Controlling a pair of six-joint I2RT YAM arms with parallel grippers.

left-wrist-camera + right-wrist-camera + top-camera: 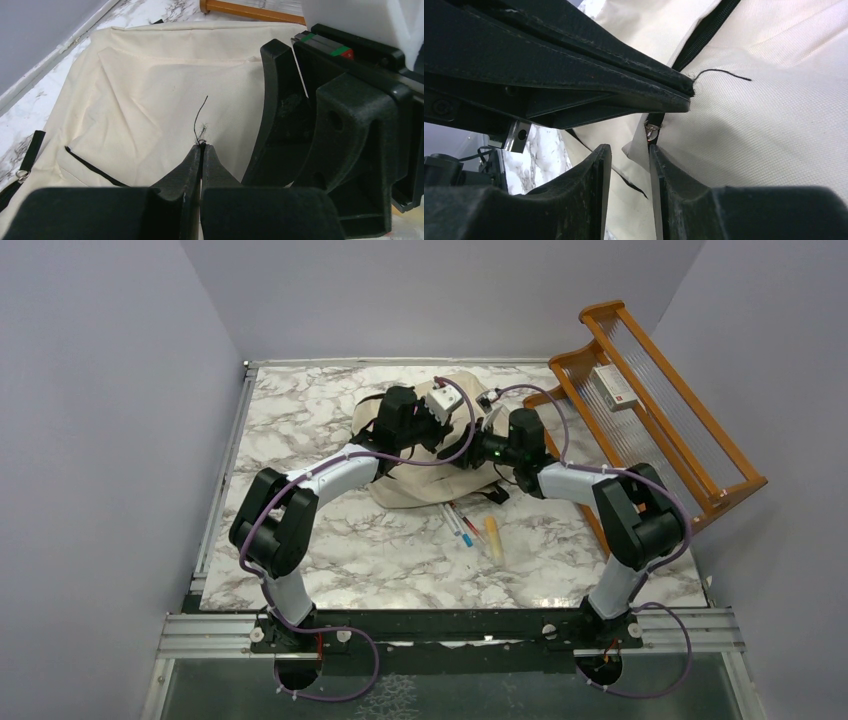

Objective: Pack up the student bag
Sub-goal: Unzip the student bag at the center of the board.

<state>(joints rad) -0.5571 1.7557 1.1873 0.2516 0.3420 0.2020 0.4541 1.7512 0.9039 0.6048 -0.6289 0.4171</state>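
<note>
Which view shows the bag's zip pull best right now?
Right wrist: the metal pull sits just above the open right pincer, on the bag. Left wrist shows fabric and a thread, no pull; in top, arms hide it.

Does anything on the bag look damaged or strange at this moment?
Yes: a frayed black thread sticks out from the shut tips of the left gripper, over the student bag. It may be loose stitching.

From the centre of the table (330, 550), you are seeing the student bag (420, 485) lying toward 12 o'clock. Three pens (462, 523) and a tube (493, 538) are lying just beside its 6 o'clock edge, with the tube at the pens' 3 o'clock. A wooden rack (660, 430) is sitting at the bag's 3 o'clock, carrying a box (615, 387) at its far end. Both grippers are sitting over the bag, the left gripper (201, 150) at 9 o'clock of the right gripper (628, 150).
</note>
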